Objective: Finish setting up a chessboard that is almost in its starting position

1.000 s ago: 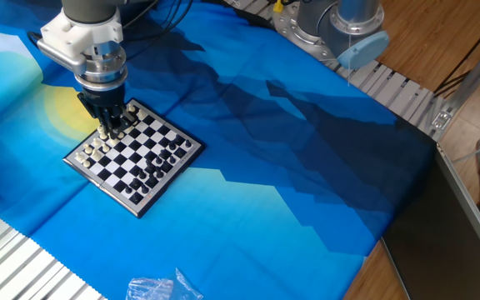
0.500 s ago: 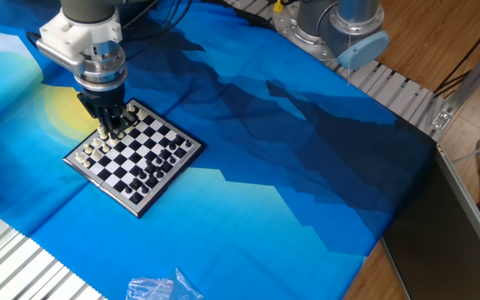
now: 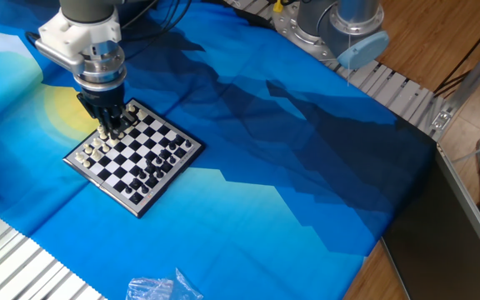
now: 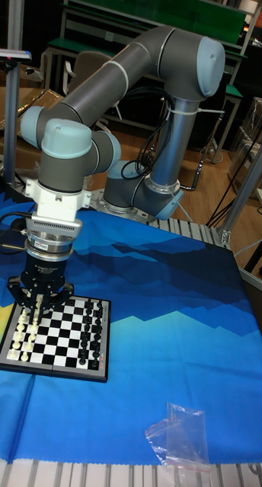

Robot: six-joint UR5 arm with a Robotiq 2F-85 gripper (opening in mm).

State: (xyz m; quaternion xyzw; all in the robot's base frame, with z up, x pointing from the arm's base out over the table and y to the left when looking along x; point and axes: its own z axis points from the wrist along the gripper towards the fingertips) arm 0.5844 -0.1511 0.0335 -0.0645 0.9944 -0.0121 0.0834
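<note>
Small square black-and-white checked chessboard (image 3: pixel 133 155) with dark rim laid on blue cloth over desk. Black two-finger claw (image 3: pixel 110 130) lowered straight down over board's white-piece rows; fingers drawn close around tiny white piece, grip itself cannot be confirmed. Board directly beneath claw.

One chessboard (image 3: pixel 133 154) lies on one blue cloth (image 3: pixel 265 192), with one arm (image 4: pixel 108 84) and its one gripper (image 3: pixel 108 131) above it. One clear plastic bag (image 4: pixel 179 441) lies on the cloth. The pieces are too small to count.
</note>
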